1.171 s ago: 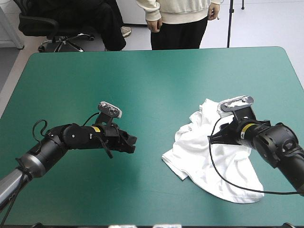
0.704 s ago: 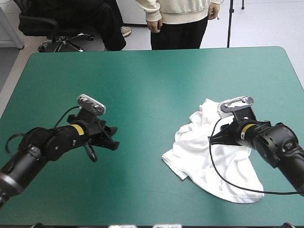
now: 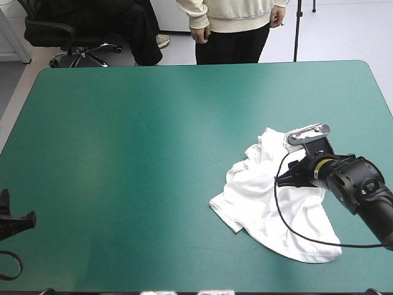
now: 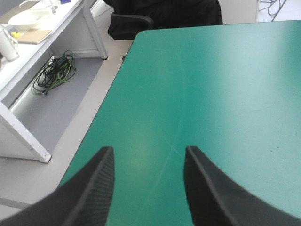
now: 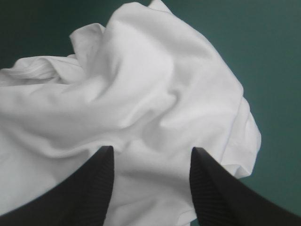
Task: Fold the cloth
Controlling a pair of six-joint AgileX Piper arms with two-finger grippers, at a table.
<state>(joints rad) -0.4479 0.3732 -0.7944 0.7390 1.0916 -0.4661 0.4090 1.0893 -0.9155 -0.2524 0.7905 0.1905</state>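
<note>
While my right gripper hangs spread wide and empty, its black fingers stand apart over folds of the white T-shirt, a crumpled heap lying at about four o'clock on the teal-green table. My left gripper gapes just as wide, holding nothing, above bare cover by the table's eight o'clock edge.

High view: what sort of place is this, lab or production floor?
Most likely a lab test bench, not a line: one table with a teal-green cover, the left gripper and right gripper both open, and a crumpled T-shirt under the right one.
</note>
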